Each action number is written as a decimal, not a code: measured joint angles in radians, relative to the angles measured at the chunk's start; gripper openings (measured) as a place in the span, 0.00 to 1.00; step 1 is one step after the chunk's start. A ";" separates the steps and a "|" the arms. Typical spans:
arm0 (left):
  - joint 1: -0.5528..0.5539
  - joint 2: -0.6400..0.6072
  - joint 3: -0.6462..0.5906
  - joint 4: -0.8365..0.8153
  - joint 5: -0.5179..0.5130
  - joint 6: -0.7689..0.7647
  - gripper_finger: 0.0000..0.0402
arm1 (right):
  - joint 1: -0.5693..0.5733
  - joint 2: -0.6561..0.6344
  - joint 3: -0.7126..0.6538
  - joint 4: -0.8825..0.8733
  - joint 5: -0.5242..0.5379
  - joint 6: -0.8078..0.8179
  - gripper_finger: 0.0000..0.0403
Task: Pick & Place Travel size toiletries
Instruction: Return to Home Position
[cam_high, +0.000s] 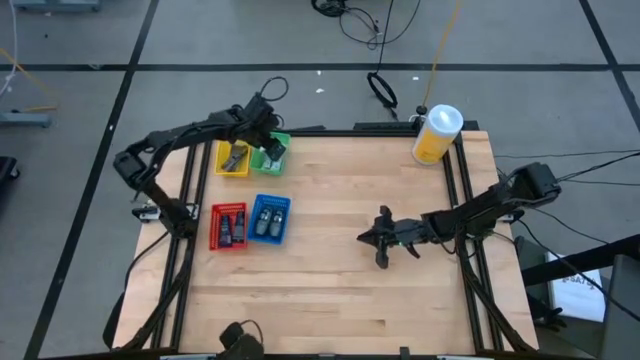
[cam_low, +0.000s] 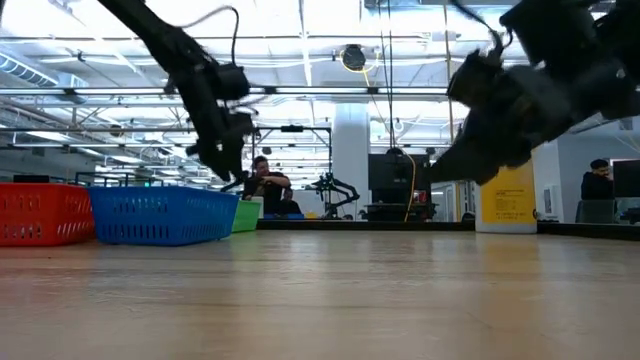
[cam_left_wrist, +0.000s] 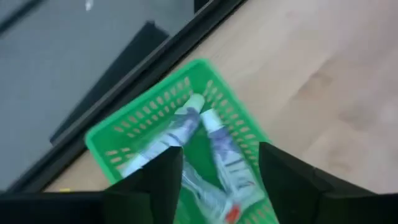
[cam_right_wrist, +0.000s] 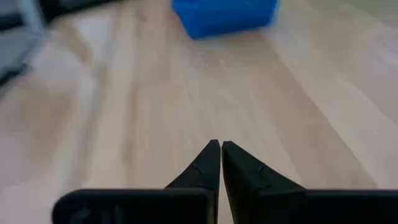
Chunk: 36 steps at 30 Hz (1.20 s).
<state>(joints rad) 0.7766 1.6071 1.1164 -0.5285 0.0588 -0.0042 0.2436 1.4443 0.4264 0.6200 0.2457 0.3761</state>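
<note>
My left gripper (cam_left_wrist: 217, 186) is open and hovers over the green tray (cam_left_wrist: 124, 134) at the table's far left; its fingers stand on either side of the tubes without touching them. White-silver tubes (cam_left_wrist: 221, 146) with blue marks lie in that tray, crossing each other. In the high view the left gripper (cam_high: 268, 140) is above the green tray (cam_high: 273, 158), and dark pieces lie in the yellow tray (cam_high: 234, 158). My right gripper (cam_right_wrist: 219, 149) is shut and empty, held above bare wood right of the table's middle (cam_high: 380, 240).
A red tray (cam_high: 229, 226) and a blue tray (cam_high: 270, 218) with small items sit nearer, at the left. A big yellow container with a white lid (cam_high: 437, 133) stands at the far right corner. Bare wood (cam_high: 340, 290) spans the middle and near side. People show in the room beyond.
</note>
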 joint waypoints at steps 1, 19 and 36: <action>-0.009 -0.027 -0.001 -0.010 -0.004 0.009 0.54 | 0.000 -0.027 0.001 -0.016 -0.013 -0.004 0.03; -0.432 -0.470 -0.328 0.442 -0.016 -0.073 0.47 | -0.001 -0.941 -0.119 -0.678 -0.124 -0.202 0.00; -0.722 -0.773 -0.510 0.467 -0.150 -0.069 0.34 | -0.092 -1.359 -0.408 -0.505 -0.236 -0.263 0.00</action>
<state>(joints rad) 0.0545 0.8337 0.6061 -0.0611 -0.0915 -0.0730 0.1512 0.0857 0.0185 0.1151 0.0096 0.1130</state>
